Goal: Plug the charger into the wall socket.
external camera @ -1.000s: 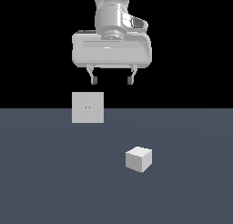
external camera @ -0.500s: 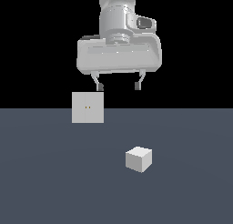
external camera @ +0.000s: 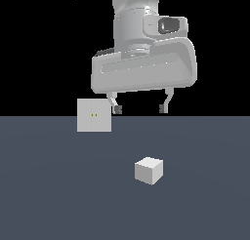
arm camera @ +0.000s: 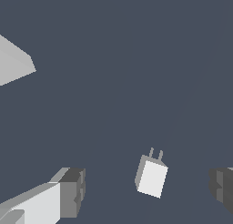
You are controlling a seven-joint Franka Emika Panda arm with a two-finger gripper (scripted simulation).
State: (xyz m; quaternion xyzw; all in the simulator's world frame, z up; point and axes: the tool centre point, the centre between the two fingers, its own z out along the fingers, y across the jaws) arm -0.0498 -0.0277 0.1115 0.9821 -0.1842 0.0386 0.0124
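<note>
Count: 1 charger (external camera: 149, 170), 1 wall socket (external camera: 93, 115) with 2 slots, 1 gripper (external camera: 139, 108), 2 fingers.

Wrist view's edge cuts off the wall socket (arm camera: 13, 63) and both pincer fingers (arm camera: 223, 189).

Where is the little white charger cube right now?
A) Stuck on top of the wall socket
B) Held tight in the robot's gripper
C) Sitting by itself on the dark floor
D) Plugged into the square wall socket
C: the charger rests alone on the floor, below the open gripper and apart from the wall socket; the wrist view shows its two prongs bare.
</note>
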